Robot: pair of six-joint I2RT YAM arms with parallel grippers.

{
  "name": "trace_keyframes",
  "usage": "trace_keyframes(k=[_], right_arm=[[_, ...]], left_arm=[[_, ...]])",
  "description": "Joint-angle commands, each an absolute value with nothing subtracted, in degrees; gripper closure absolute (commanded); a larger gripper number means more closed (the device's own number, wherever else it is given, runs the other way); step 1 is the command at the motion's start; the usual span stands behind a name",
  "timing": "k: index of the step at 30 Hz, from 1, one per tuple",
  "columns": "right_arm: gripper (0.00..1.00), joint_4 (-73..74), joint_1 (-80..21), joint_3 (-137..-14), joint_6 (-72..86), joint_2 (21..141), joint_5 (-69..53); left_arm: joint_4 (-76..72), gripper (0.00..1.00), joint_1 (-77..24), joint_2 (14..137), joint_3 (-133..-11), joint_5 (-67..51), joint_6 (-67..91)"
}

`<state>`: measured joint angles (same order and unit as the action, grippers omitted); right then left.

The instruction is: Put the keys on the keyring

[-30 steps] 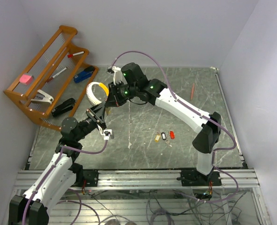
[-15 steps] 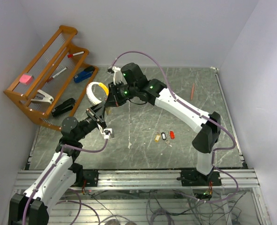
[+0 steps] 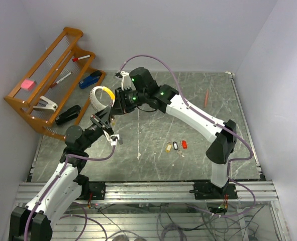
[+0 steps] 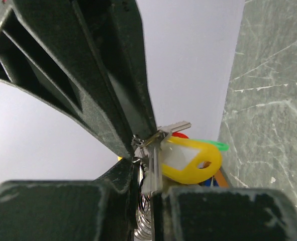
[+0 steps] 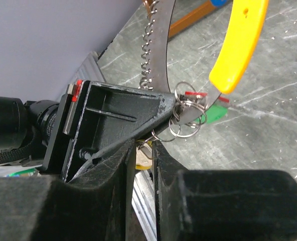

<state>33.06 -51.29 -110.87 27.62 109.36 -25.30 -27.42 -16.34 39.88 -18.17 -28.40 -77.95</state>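
Note:
My left gripper [image 3: 105, 122] is shut on the silvery metal part of the keyring [image 3: 101, 95], a loop with an orange-yellow band held above the table's left. In the left wrist view the left gripper [image 4: 149, 187] pinches a metal strip and coil, with a yellow-tagged key [image 4: 189, 159] right beside it. My right gripper [image 3: 119, 102] meets it from the right. In the right wrist view the right gripper [image 5: 144, 150] is opening at the yellow-tagged key [image 5: 143, 159], below the keyring's yellow band [image 5: 238, 40] and small split rings [image 5: 185, 120]. Green [image 5: 211, 114] and red tags hang there. Three more keys [image 3: 175, 145] lie on the table.
A wooden rack [image 3: 47, 80] with staplers, pens and a pink block stands at the back left. A red pen [image 3: 206, 97] lies at the back right. The table's metal rail [image 3: 153, 190] runs along the near edge.
Both grippers and the keyring between them have shifted slightly left and away from the arm bases. The keys on the table have not moved.

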Motion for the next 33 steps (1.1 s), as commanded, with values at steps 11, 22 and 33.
trace_keyframes(k=[11,22,33], right_arm=[[0.75,28.3,-51.7,-108.5,30.5,105.3,-23.7],[0.73,23.1,-49.5,-105.6,30.8,99.8,-24.5],[0.72,20.7,-47.0,-100.3,17.6,93.1,-25.5]], left_arm=[[-41.4,0.93,-16.7,40.4,-18.4,-29.6,-71.1],[-43.7,0.93,-16.8,41.2,-18.4,-29.5,-65.5],[-45.0,0.93,-16.8,41.3,-19.5,-30.7,-56.3]])
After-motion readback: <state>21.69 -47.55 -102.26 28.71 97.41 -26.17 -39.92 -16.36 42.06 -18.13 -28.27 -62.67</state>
